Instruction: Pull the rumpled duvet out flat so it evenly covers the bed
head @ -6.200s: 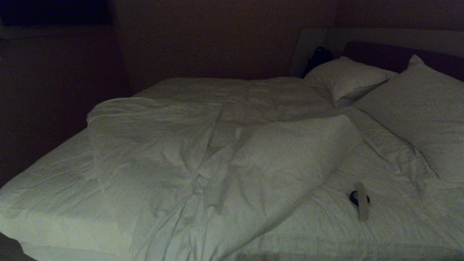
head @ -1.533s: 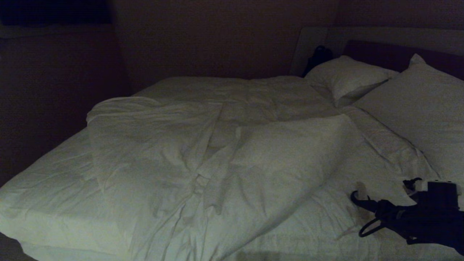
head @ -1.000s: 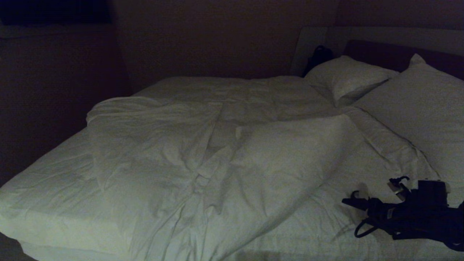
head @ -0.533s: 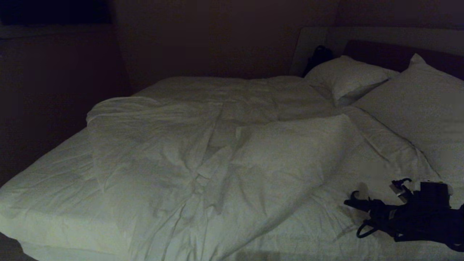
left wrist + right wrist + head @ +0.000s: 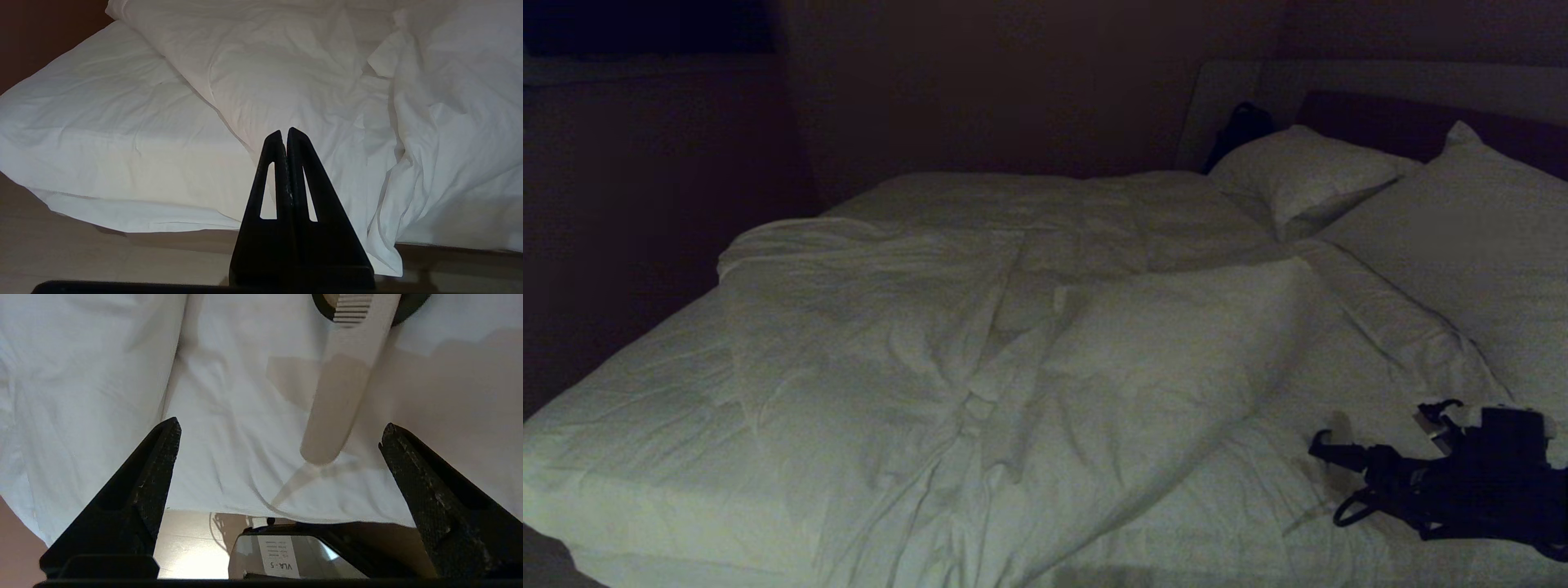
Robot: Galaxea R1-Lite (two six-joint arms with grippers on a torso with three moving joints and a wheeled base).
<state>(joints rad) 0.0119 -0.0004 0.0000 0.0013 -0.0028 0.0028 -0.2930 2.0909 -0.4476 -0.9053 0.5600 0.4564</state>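
Note:
The white duvet (image 5: 980,351) lies bunched and creased across the middle of the bed (image 5: 621,408), leaving bare sheet at the near left. My right gripper (image 5: 1331,482) hangs low over the white fabric near the bed's front right edge. Seen from the right wrist, the right gripper (image 5: 281,426) is open, and a pale flat comb-like tool (image 5: 339,400) lying on the fabric reaches in between its fingers without touching them. My left gripper (image 5: 284,132) is shut on nothing, parked off the bed's near side and facing the duvet (image 5: 286,61).
Two white pillows (image 5: 1307,175) (image 5: 1478,245) lean at the dark headboard (image 5: 1380,122), with a dark object (image 5: 1241,131) beside it. A black round thing (image 5: 412,306) lies under the tool's far end. Pale floor (image 5: 81,253) runs along the bed's near edge.
The right arm, absent in the earliest frame, has come in over the bed's near right part. Over the last second it drifted slightly right. The duvet has not moved.

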